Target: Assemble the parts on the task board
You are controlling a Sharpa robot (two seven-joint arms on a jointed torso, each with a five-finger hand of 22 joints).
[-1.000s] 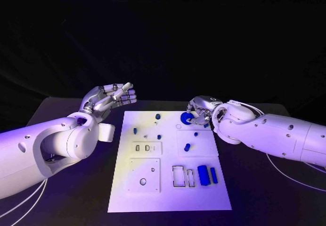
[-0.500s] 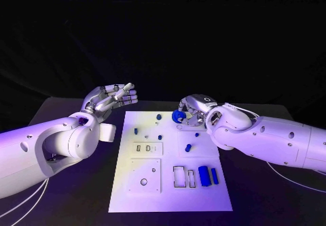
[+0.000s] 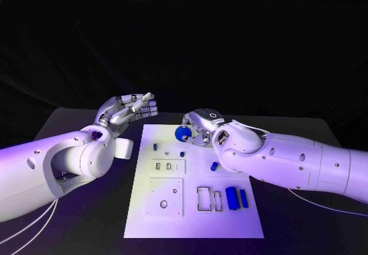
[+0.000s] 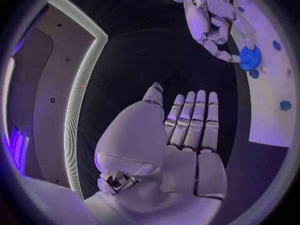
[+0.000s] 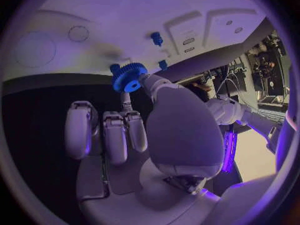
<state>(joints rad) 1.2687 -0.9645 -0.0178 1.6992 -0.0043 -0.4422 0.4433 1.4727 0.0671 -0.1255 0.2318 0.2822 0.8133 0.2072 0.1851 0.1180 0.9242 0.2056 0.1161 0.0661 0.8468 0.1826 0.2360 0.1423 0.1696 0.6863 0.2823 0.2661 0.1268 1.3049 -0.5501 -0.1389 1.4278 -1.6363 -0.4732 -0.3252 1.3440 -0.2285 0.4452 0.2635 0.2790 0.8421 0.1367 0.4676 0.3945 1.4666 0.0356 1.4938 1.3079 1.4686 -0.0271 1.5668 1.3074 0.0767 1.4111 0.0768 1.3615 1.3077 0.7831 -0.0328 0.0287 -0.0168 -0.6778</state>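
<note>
The table [image 3: 76, 122] bears the board [image 3: 192, 223] at its middle. The left hand [image 3: 126, 109] hangs above the table just off the board's far left corner, palm turned sideways toward the right hand, fingers together and straight, holding nothing. The right hand [image 3: 201, 126] is over the board's far edge, pinching a blue gear [image 3: 183, 134] between thumb and a fingertip [image 5: 145, 79]; the gear is lifted clear of the board. Toward the board's near edge, two blue bars [image 3: 232, 198] lie beside rectangular slots [image 3: 202, 198]. Small blue pegs [image 3: 154, 146] stand near the board's far left, below the gear.
</note>
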